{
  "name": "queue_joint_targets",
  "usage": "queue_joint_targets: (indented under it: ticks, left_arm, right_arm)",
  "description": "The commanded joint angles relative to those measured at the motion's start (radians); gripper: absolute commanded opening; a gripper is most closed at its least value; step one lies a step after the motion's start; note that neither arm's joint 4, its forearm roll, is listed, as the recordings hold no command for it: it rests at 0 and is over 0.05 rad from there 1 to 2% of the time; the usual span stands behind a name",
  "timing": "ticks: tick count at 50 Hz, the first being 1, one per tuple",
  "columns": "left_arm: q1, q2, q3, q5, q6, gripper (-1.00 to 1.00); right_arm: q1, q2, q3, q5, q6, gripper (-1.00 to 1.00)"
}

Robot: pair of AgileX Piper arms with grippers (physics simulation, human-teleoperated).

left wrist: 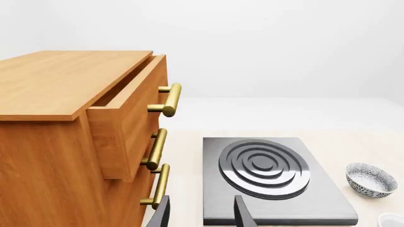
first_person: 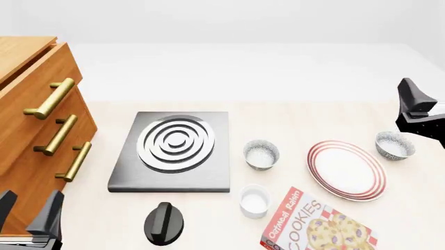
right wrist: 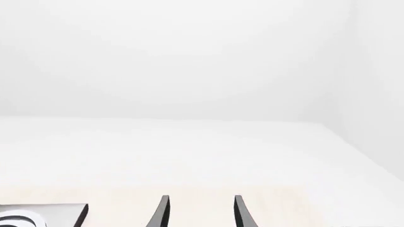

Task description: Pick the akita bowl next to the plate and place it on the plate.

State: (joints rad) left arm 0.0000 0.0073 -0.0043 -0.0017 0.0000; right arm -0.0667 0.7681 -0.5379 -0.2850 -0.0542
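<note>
Front view: akita bowl sitting just right of plate; left gripper and right gripper both hanging open, holding nothing.

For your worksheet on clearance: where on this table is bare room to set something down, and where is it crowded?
Free: the far strip of table beyond the stove plate and plate. Crowded: the near side, where knob, white cup and cookie box sit, and around the plate, with a speckled bowl on each side.

Overhead front view; forward-facing wrist views
</note>
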Motion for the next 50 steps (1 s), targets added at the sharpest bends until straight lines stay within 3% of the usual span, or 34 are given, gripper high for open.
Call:
queue_joint_targets:
  ticks: [1,30,50]
  left_arm:
    - [0.000,0.000,0.000,0.000,0.000,1.00]
    - [0.000,0.000,0.000,0.000,0.000,1.00]
    - [0.000,0.000,0.000,0.000,0.000,1.00]
  right_arm:
    - [-0.012,0.067,-0.018,-0.034,-0.008,1.00]
    - [-0.067,0.241,-0.078,-0.110,-0.054,1.00]
    - [-0.111,0.297,-0.106,-0.114,-0.036,1.00]
